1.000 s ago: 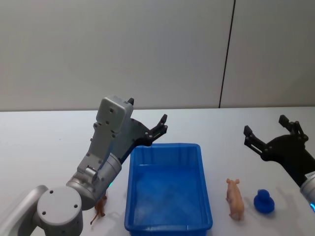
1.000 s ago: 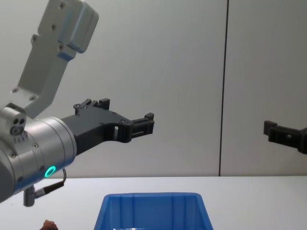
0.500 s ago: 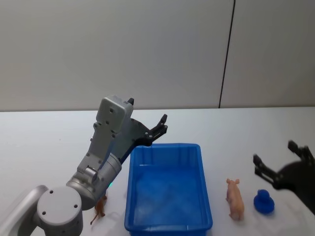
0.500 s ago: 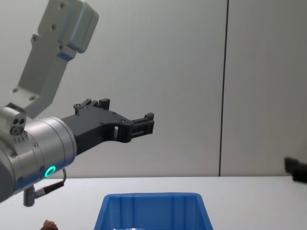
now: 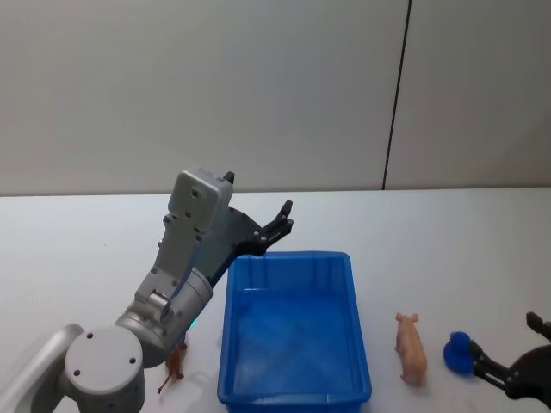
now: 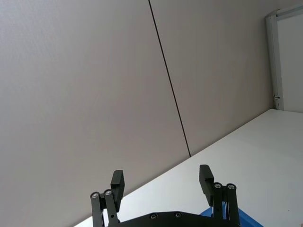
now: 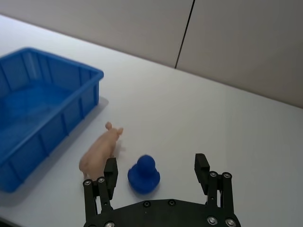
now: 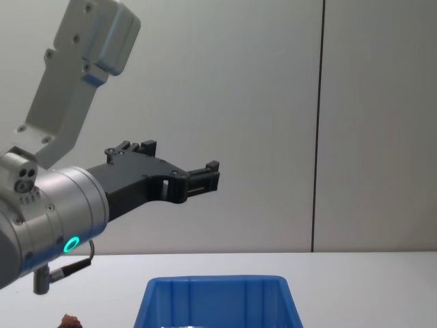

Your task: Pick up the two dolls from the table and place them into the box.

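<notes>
Dolls are lying on the counter [image 5: 86, 249] right of the box [image 5: 288, 255], a pig [image 5: 411, 348] and a blue duck [image 5: 461, 353] close together, so be centering your spread right end effector [image 7: 155, 161] over one alone before closing. The right wrist view is showing that alignment. The head view is adding a brown doll [image 5: 175, 366] left of the box, with your left end effector [image 6: 161, 173] raised and spread.

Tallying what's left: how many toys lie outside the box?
3: pink pig right of the box, blue duck farther right, brown toy left of the box, partly hidden.
</notes>
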